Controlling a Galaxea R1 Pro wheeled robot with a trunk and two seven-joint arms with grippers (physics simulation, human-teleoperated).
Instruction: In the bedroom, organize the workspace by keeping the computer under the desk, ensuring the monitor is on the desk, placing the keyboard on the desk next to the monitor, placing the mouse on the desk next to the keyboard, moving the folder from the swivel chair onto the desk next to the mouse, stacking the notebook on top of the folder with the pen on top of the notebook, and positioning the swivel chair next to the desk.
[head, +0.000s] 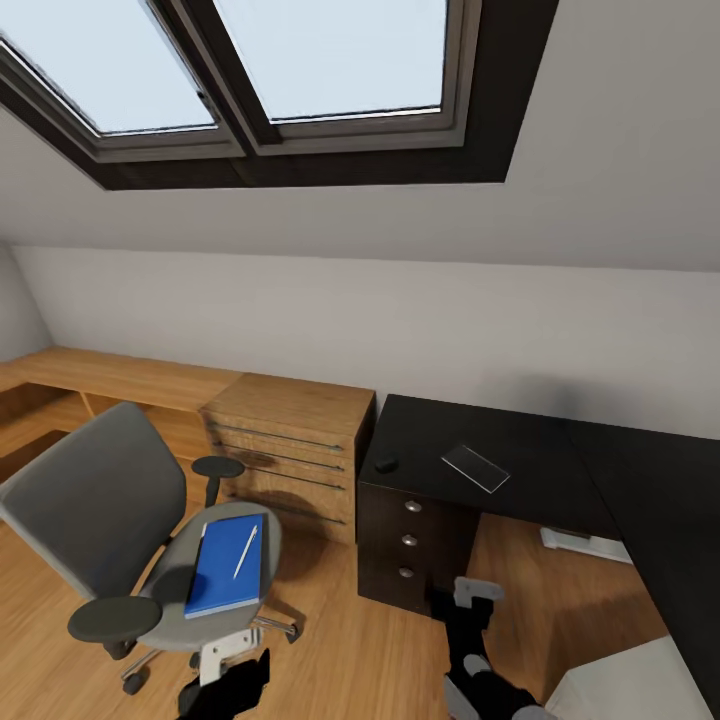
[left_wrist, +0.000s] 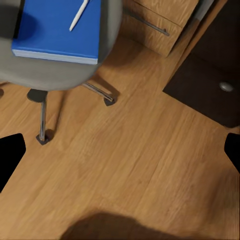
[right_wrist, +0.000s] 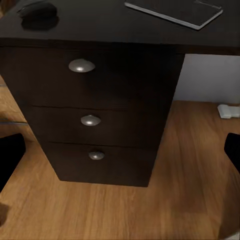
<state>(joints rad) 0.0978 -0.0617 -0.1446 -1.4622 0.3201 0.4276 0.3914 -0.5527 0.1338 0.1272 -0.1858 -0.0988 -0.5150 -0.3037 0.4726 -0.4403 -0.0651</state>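
Note:
The grey swivel chair (head: 90, 500) stands on the wood floor left of the black desk (head: 560, 460). On its seat lies the blue folder (head: 228, 565) (left_wrist: 57, 30), with the white pen (head: 246, 551) (left_wrist: 79, 15) on top. A dark mouse (head: 385, 464) (right_wrist: 37, 11) and a thin grey notebook (head: 476, 467) (right_wrist: 175, 11) rest on the desk top, above the three drawers (right_wrist: 90, 120). My left gripper (head: 235, 675) (left_wrist: 120, 152) hangs open low by the chair's base. My right gripper (head: 472, 612) (right_wrist: 120, 152) is open in front of the drawers. Both are empty.
A light-wood dresser (head: 290, 450) stands between chair and desk, joined to a low wooden bench (head: 100, 375) along the wall. A flat pale object (head: 585, 543) (right_wrist: 227, 111) lies on the floor under the desk. A pale boxy surface (head: 640, 685) sits at the lower right.

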